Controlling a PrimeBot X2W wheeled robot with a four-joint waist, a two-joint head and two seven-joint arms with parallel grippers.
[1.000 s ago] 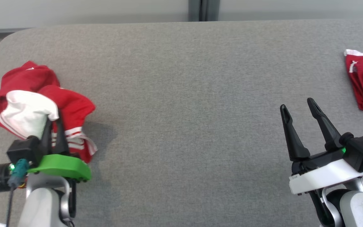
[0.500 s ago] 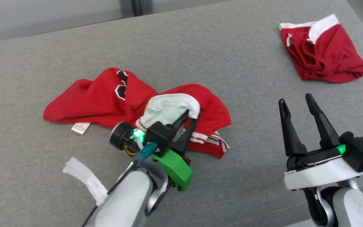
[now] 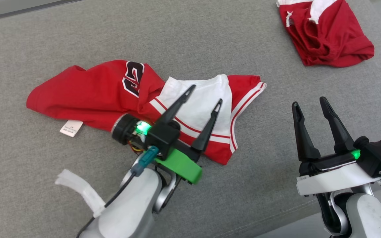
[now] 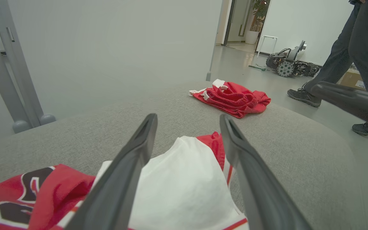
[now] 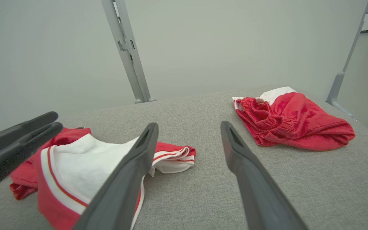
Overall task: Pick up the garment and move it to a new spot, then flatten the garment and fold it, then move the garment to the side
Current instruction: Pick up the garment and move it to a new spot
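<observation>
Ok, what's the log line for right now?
left fingers open over crumpled red-and-white fabric jersey | right fingers open, empty | red fabric shorts lying apart

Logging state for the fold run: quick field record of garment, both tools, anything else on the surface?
garment: red-and-white jersey, crumpled, lying on grey surface
left tool: open, over the jersey's white panel, gripping nothing
right tool: open, empty, right of the jersey
other: second red garment, bunched, far right
stage: not yet flattened or folded

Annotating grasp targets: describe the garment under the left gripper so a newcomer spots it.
On the grey table, look beneath the open left gripper. It is the spread-out red jersey with a white striped panel and black lettering, unlike the bunched red shorts far right.
</observation>
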